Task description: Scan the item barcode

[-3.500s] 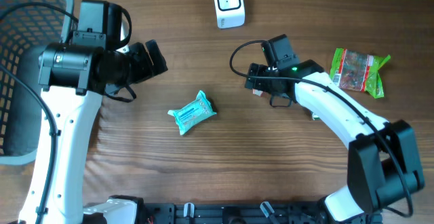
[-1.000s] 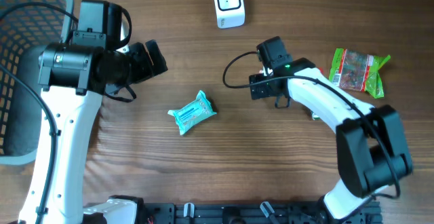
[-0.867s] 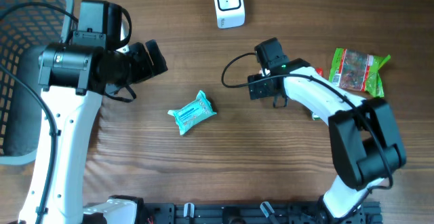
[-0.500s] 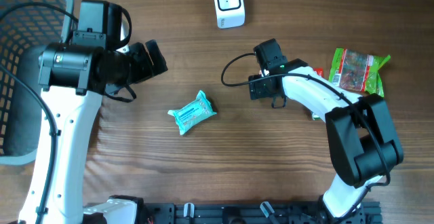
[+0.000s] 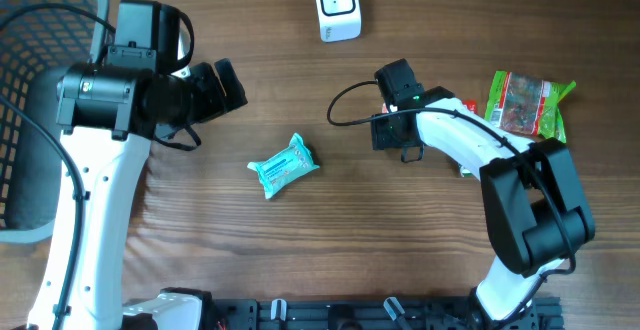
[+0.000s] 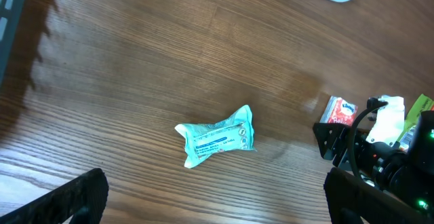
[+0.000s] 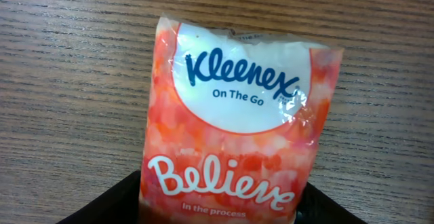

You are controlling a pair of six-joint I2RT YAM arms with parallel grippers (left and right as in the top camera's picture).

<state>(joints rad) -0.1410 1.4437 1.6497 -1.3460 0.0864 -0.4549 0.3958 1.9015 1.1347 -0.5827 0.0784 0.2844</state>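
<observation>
One tissue pack (image 7: pixel 234 115), one scanner (image 5: pixel 337 5), one basket (image 5: pixel 15 70)

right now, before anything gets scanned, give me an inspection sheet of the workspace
surface: wooden table, no spills seen
job's things: Kleenex pack lying flat; white scanner at the far edge
clutter: teal wipes pack, green snack bag
grippers: left gripper open, empty; right gripper over the Kleenex pack, grip not clear
cables: black cable looping off the right arm
surroundings: grey basket at the left
</observation>
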